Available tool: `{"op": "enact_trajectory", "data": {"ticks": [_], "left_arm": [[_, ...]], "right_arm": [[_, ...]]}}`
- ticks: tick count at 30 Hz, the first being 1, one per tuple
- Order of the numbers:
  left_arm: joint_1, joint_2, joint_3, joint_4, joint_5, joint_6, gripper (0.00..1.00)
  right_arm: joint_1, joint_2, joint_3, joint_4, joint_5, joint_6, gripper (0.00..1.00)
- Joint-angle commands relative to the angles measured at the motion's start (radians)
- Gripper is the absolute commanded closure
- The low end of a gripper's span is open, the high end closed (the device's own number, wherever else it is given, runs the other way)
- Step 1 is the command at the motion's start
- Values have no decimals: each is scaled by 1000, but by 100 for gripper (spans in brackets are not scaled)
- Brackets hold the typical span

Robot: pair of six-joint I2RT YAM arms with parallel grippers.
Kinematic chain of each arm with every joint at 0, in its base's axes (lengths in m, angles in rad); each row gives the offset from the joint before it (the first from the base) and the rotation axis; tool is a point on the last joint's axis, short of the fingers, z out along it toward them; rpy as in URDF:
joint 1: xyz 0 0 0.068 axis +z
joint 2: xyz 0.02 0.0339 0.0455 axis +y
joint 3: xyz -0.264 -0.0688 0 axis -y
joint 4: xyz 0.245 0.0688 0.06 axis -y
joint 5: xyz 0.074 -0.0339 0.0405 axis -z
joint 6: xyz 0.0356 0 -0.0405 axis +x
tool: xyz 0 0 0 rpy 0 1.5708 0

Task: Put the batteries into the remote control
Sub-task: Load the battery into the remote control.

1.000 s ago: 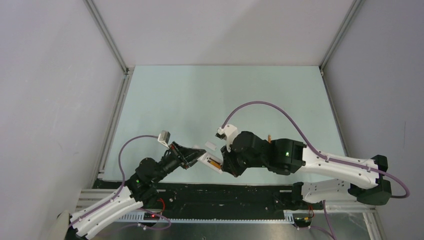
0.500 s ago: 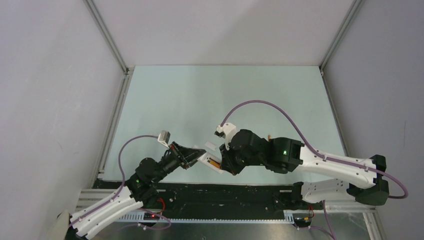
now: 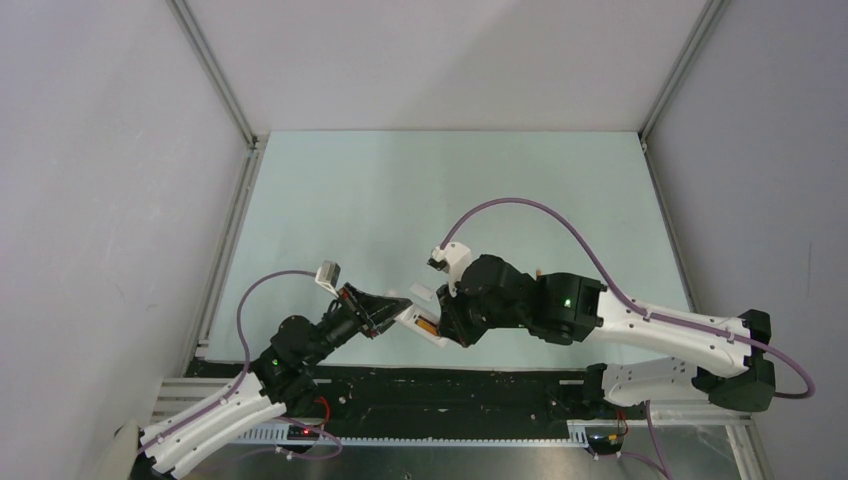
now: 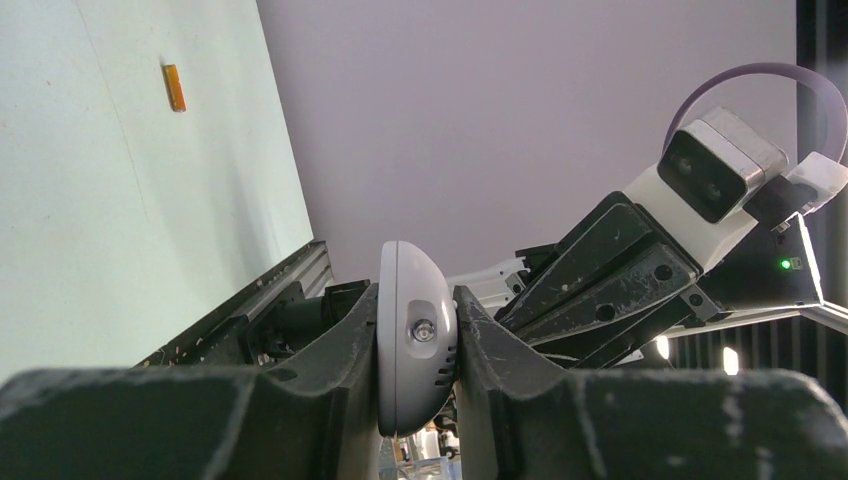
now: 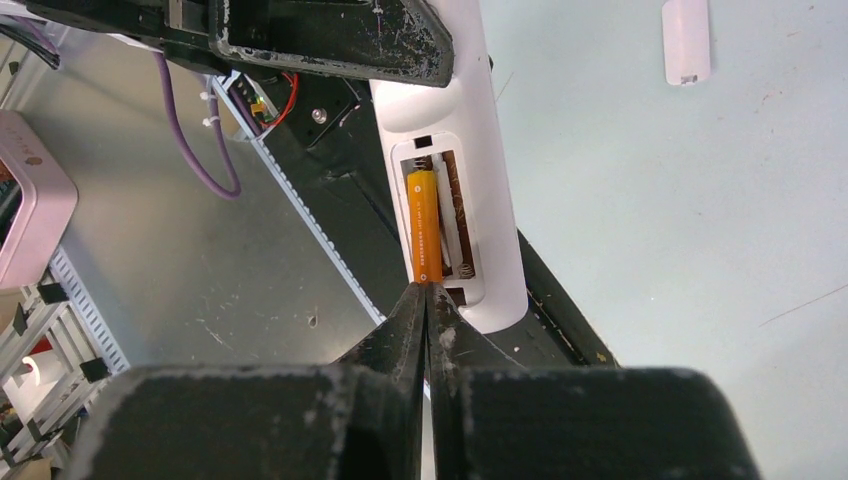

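The white remote control (image 3: 412, 318) is held flat, back facing up, with my left gripper (image 3: 398, 311) shut on its end; the left wrist view shows its rounded end (image 4: 415, 340) clamped between both fingers. One orange battery (image 5: 425, 225) lies in the left slot of the open recess; the slot beside it shows only a spring. My right gripper (image 5: 427, 292) is shut with nothing in it, its tips touching the near end of that battery. A second battery (image 4: 174, 87) lies loose on the table, also seen as an orange speck behind the right arm (image 3: 540, 272).
The white battery cover (image 5: 686, 40) lies flat on the pale green table, just beyond the remote (image 3: 421, 292). The black rail runs along the table's near edge (image 3: 450, 385). Grey walls enclose the table on three sides.
My right arm has crept slightly left toward the remote, keeping its shut tips at the battery's end. The left arm and remote have stayed put.
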State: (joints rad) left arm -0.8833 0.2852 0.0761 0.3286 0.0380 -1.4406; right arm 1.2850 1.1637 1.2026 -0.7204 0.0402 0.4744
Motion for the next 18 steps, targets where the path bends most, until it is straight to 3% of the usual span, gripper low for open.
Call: {"op": "enact_trajectory", "data": {"ticks": [1, 18], "left_arm": [[0, -13, 38, 47, 13, -8, 100], [1, -8, 40, 47, 13, -7, 100]], "right_arm": [[-7, 5, 5, 40, -7, -10, 95], [-24, 24, 5, 74, -26, -16, 93]]}}
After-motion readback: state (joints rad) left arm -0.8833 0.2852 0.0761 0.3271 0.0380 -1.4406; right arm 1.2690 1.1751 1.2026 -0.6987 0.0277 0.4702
